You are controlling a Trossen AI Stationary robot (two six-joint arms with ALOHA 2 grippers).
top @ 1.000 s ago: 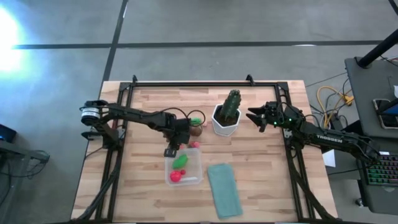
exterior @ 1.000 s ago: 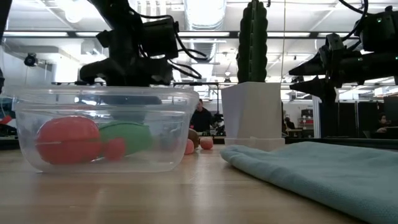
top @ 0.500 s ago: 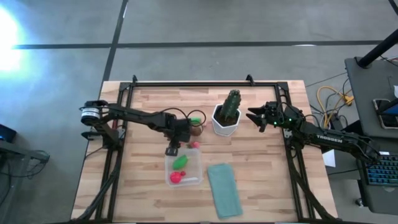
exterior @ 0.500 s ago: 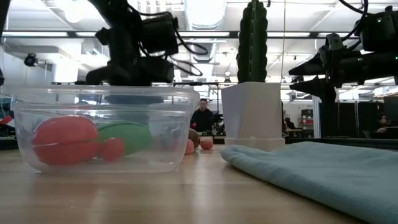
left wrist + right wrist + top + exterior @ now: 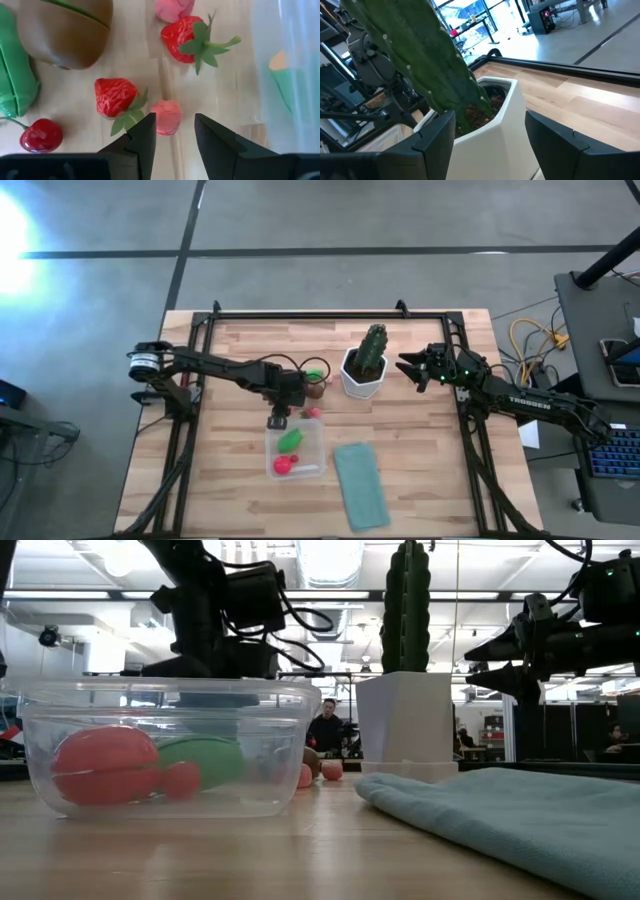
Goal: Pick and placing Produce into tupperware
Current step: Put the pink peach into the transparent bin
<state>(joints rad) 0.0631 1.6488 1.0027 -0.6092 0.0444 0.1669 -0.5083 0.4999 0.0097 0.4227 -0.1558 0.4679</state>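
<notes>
While a red round piece, a green one and a small red one already lie in the tupperware (image 5: 296, 451) near the table's (image 5: 420, 470) front edge, most of the small produce is still out on the wood just behind it. Judging by that, the task is partly done. The left gripper (image 5: 172, 132) hovers over this loose group with its fingers slightly apart and empty, a pink piece (image 5: 166, 116) between their tips. Around it lie two strawberries (image 5: 116, 96), a cherry (image 5: 41, 135), a brown kiwi (image 5: 65, 30), a green piece (image 5: 15, 75) and another pink bit. The right gripper (image 5: 408, 367) waits, jaws open and empty, beside the cactus pot (image 5: 362, 380) toward the right edge. A teal cloth (image 5: 360, 483) lies beside the tupperware.
</notes>
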